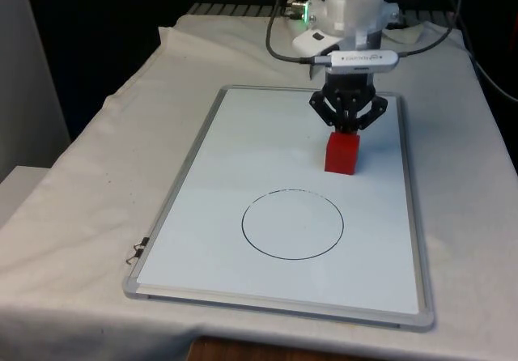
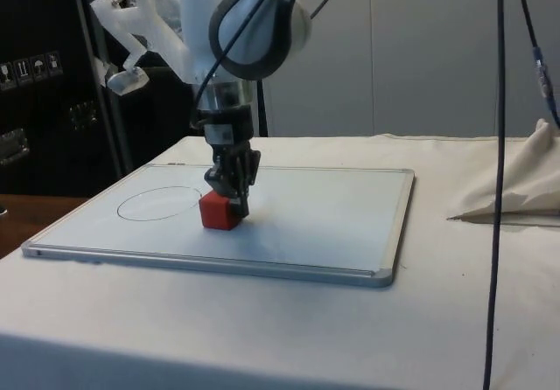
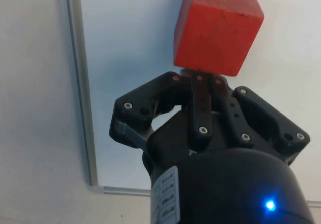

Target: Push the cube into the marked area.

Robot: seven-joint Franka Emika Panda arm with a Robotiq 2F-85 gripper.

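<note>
One red cube on one whiteboard on the desk, outside one drawn circle, toward the robot. One gripper, fingers pressed together, tips touching the cube's rear face. Small label on the gripper body, unreadable. One clip beside the board's corner.

Red cube; white board (black circle); black end effector.
</note>
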